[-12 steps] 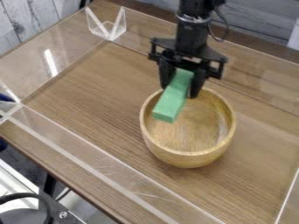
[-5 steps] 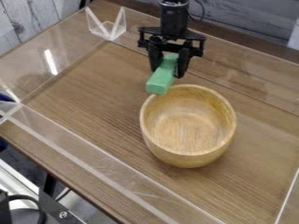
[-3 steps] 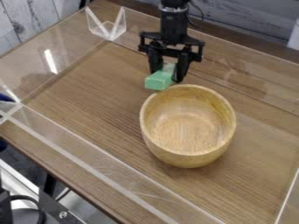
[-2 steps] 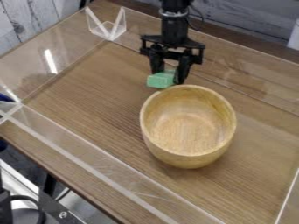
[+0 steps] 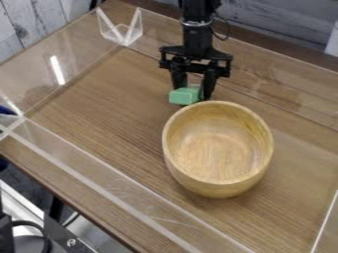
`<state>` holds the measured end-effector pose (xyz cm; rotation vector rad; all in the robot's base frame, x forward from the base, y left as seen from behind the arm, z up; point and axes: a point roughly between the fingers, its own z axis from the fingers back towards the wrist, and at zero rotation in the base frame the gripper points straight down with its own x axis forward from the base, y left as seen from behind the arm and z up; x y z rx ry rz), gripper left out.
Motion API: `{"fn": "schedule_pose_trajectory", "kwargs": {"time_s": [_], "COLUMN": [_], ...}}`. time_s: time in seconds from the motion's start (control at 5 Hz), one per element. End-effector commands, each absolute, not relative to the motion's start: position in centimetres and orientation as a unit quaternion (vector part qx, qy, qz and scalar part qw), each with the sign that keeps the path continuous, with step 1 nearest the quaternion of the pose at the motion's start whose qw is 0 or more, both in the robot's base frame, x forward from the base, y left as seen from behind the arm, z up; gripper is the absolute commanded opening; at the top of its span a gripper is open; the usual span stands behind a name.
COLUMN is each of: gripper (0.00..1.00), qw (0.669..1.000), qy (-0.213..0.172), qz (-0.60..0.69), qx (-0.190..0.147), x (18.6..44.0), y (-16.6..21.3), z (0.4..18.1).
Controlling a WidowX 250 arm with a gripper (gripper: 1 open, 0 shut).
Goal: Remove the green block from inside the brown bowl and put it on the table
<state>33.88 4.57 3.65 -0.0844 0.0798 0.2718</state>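
Gripper [image 5: 196,87] pointing down, fingers part-open around green block [image 5: 184,96], block on table [image 5: 93,109], long axis unclear, brown bowl [image 5: 218,148] at five o'clock

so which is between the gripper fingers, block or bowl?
The green block, low behind the bowl's far rim, sits between the fingers of the gripper. The brown bowl sits nearer the camera with nothing in it.

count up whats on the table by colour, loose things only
green: 1, the green block, between the gripper fingers, just beyond the bowl's far rim
tan: 1, the brown bowl, nothing in it
total: 2, both on the table
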Motion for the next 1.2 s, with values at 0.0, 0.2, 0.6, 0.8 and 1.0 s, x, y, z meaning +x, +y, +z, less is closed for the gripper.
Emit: {"fn": "schedule_pose_trajectory", "kwargs": {"time_s": [0.0,0.2,0.6,0.8,1.0], "gripper": [0.0,0.0,0.0,0.0,0.0], "qw": [0.988,0.988,0.989,0.99,0.987], "qy": [0.022,0.004,-0.02,-0.027,-0.053], "qz": [0.148,0.145,0.138,0.131,0.127], "qx": [-0.048,-0.048,-0.049,-0.052,-0.078], "x": [35.1,35.3,35.3,35.1,35.1], "y": [4.3,4.2,4.1,4.1,4.2], "z": [4.9,5.6,5.7,5.2,5.7]}}
